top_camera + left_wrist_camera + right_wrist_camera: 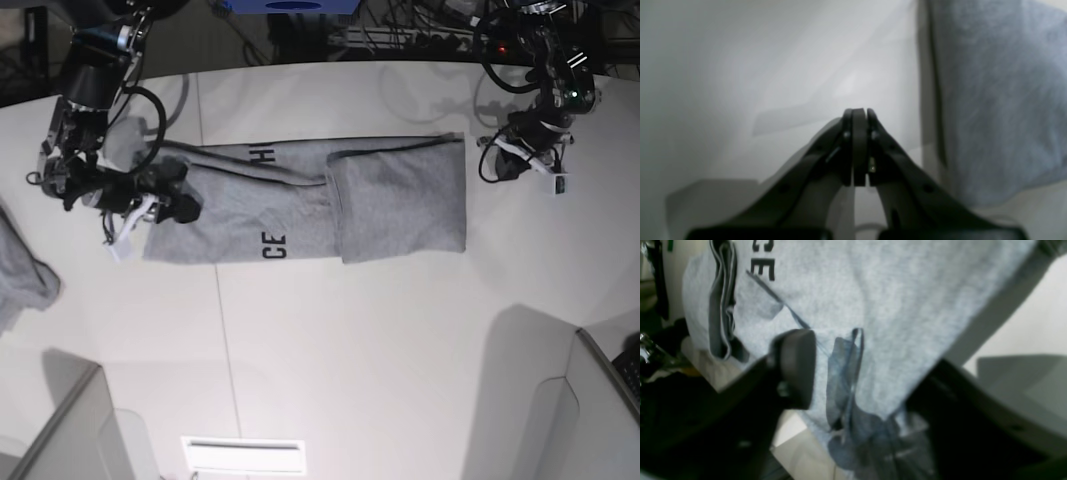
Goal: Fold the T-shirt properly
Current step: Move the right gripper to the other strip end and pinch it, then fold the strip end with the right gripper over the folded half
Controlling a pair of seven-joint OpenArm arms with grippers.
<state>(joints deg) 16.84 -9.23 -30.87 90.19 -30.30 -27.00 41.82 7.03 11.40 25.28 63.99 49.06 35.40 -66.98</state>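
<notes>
The heather-grey T-shirt (300, 200) lies on the white table as a long flat band, its right part folded over, with black letters showing near the middle. At the band's left end my right gripper (172, 197) has its jaws apart around the bunched shirt edge (853, 380). One black pad (796, 366) rests on the cloth and the other finger (973, 406) sits beyond the edge. My left gripper (858, 111) is shut with nothing in it, over bare table just off the shirt's right edge (990, 100), and appears in the base view (500, 160).
A second grey cloth (25, 280) lies at the table's left edge. Grey bin walls stand at the lower left (60, 420) and lower right (600, 400). Cables and equipment (420, 35) line the back edge.
</notes>
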